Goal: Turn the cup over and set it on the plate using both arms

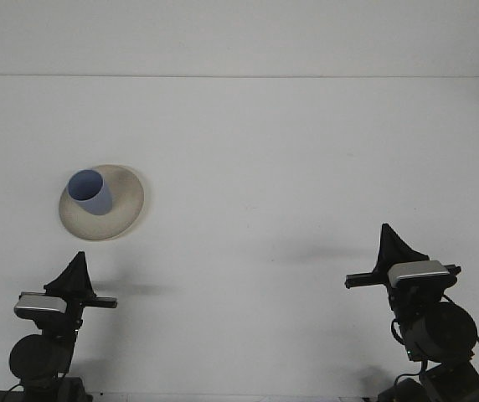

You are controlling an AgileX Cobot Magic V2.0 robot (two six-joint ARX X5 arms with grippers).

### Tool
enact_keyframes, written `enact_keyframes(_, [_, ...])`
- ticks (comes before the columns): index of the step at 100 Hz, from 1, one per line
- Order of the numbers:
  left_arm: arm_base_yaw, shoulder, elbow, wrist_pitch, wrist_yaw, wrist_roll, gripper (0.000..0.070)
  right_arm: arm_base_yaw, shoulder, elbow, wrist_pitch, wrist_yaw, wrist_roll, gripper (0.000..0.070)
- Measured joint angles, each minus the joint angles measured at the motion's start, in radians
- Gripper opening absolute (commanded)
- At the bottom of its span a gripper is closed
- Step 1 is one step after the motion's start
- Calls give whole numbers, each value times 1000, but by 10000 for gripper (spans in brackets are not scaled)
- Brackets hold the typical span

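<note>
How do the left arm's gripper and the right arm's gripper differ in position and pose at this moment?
The left gripper sits lower in the frame than the right gripper. The left gripper is close to the plate that holds the blue cup, just in front of it; the right gripper is far across the table from both. Both point forward, hold nothing and touch neither cup nor plate.
</note>
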Motion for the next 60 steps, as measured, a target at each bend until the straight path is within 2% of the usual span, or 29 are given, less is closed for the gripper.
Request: enact_keyframes(60, [0, 0, 0, -2, 0, 0, 14, 0, 0, 0, 0, 0, 0, 0])
